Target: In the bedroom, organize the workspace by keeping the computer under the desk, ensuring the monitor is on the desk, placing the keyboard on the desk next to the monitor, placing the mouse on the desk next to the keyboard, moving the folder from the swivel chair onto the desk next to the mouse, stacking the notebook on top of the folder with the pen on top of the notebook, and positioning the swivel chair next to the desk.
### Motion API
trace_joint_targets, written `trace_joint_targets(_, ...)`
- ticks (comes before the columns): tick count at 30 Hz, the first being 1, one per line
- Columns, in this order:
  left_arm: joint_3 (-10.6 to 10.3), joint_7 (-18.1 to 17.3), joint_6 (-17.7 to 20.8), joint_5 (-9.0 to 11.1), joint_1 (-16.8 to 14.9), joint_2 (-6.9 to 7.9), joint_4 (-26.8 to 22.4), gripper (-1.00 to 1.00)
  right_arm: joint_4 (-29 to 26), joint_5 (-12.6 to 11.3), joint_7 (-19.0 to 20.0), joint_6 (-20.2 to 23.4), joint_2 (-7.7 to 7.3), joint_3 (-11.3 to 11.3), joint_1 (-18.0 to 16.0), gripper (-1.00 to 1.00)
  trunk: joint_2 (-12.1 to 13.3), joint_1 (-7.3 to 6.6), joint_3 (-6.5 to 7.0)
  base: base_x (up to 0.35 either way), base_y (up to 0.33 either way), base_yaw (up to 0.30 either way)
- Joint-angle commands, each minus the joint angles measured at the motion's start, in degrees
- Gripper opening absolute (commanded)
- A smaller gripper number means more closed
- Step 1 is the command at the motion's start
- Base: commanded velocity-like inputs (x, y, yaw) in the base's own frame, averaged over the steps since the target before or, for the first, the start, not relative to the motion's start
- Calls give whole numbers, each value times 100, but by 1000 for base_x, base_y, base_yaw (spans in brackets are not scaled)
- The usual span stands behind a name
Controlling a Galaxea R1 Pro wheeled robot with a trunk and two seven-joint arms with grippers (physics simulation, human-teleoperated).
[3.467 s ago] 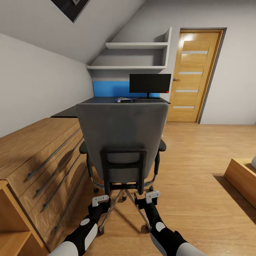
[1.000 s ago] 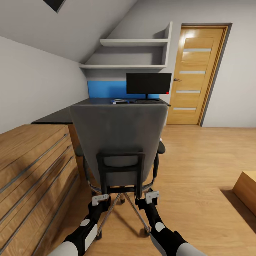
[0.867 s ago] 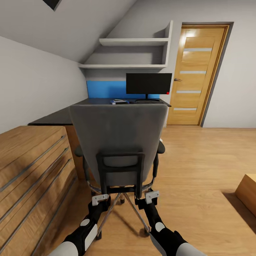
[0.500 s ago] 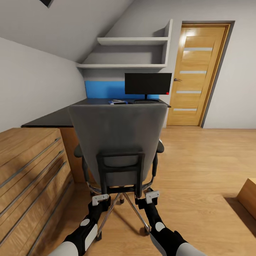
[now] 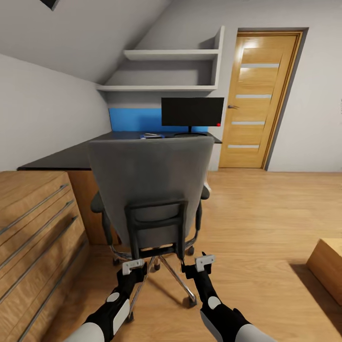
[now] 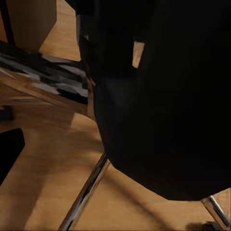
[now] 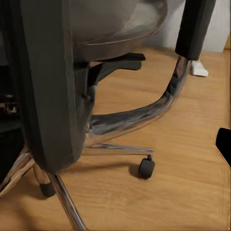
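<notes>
Wood flooring stretches ahead as my left gripper (image 5: pixel 134 267) and right gripper (image 5: pixel 203 262), grip state unclear, press behind the swivel chair (image 5: pixel 152 190); uneven pushing could swing it into the desk (image 5: pixel 71 159).

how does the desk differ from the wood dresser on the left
The desk has a flat black top; the dresser is light wood all over. The desk carries the monitor, while the dresser's visible top is bare. The dresser's front shows long grey bar handles on its drawers; the desk shows none from here. The dresser sits nearer the camera, and the desk runs on behind it to the far wall. Both stand along the left wall.
</notes>
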Motion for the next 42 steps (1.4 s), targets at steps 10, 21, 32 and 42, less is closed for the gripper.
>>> trace_joint_targets(10, 22, -14, -20, -4, -4, -3, 73, 100, 3, -49, -29, -19, -2, 49, -6, 100, -2, -1, -5, -23, -94, 0)
trace_joint_targets(21, 22, -15, -18, -1, -4, -3, 82, 100, 10, -49, -28, -19, -2, 49, -6, 100, -2, -1, -5, -184, 164, 0)
trace_joint_targets(32, 22, -18, -18, 2, -4, -3, 84, 100, 12, -48, -28, -19, -2, 49, -6, 100, -2, -1, -5, -122, 180, 0)
trace_joint_targets(42, 25, -14, -18, 4, -4, -3, 91, 100, 12, -47, -28, -19, -2, 49, -6, 100, -2, -1, -5, -29, 79, 0)
